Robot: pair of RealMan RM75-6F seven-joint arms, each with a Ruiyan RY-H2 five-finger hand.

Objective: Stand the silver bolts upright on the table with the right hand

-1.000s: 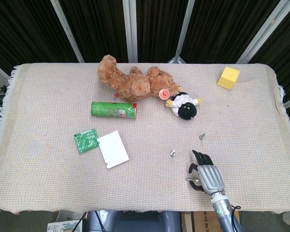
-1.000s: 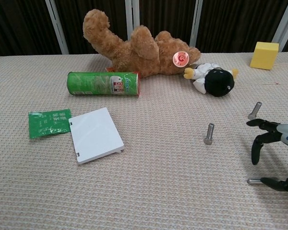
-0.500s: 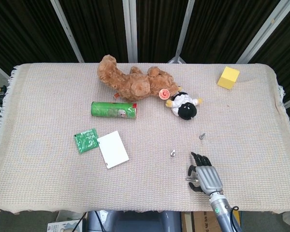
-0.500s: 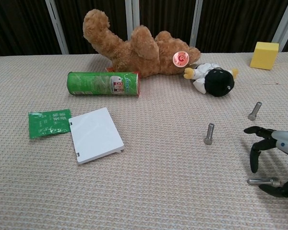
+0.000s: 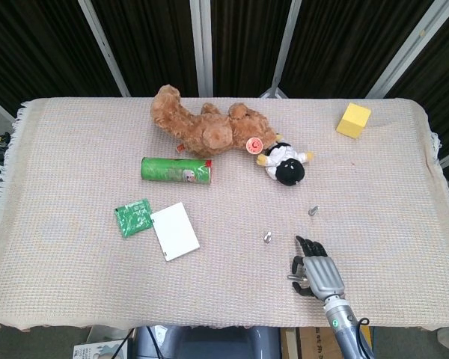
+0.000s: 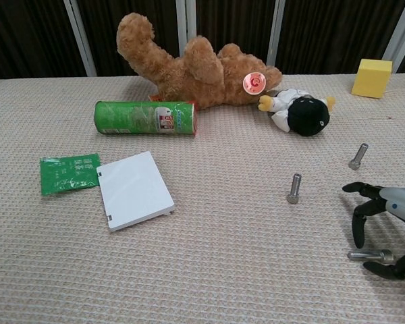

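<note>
Two silver bolts stand upright on the woven cloth: one point(image 6: 294, 187) point(image 5: 268, 238) near the middle front, another point(image 6: 358, 156) point(image 5: 313, 210) further back right. A third bolt point(image 6: 370, 255) point(image 5: 294, 277) lies flat near the front edge. My right hand point(image 6: 388, 229) point(image 5: 318, 271) hovers over it with fingers point(image 6: 358, 217) arched and spread behind the bolt and the thumb in front of it. Nothing is gripped as far as I can tell. My left hand is not visible.
A brown teddy bear point(image 5: 206, 129), a small penguin plush point(image 5: 286, 163), a green can point(image 5: 176, 170) lying on its side, a green sachet point(image 5: 133, 217), a white card point(image 5: 174, 230) and a yellow cube point(image 5: 354, 120) are spread on the table point(image 5: 75, 149).
My right hand has drifted slightly toward the front edge, and its thumb has slid off the lying bolt's end, so more of its shaft shows. The bolts have not moved.
</note>
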